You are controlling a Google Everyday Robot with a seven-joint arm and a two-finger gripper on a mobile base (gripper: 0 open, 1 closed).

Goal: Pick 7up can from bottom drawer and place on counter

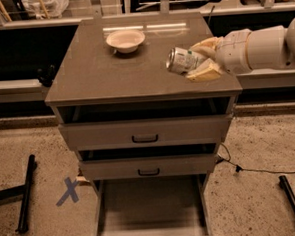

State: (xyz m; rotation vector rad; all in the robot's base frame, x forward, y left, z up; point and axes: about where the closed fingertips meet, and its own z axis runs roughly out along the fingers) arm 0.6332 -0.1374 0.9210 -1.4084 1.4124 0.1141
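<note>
My gripper [196,61] comes in from the right on a white arm and is shut on the 7up can [182,59]. The can lies sideways in the fingers, its silvery end facing left, above the right part of the counter [99,73]. Whether it touches the counter I cannot tell. The bottom drawer [150,210] is pulled out below, its flat floor bare.
A shallow white bowl [125,40] sits at the back middle of the counter. The two upper drawers [144,133] with black handles are slightly ajar. A blue X mark [69,190] and black bars [25,195] lie on the floor to the left; a cable runs on the right.
</note>
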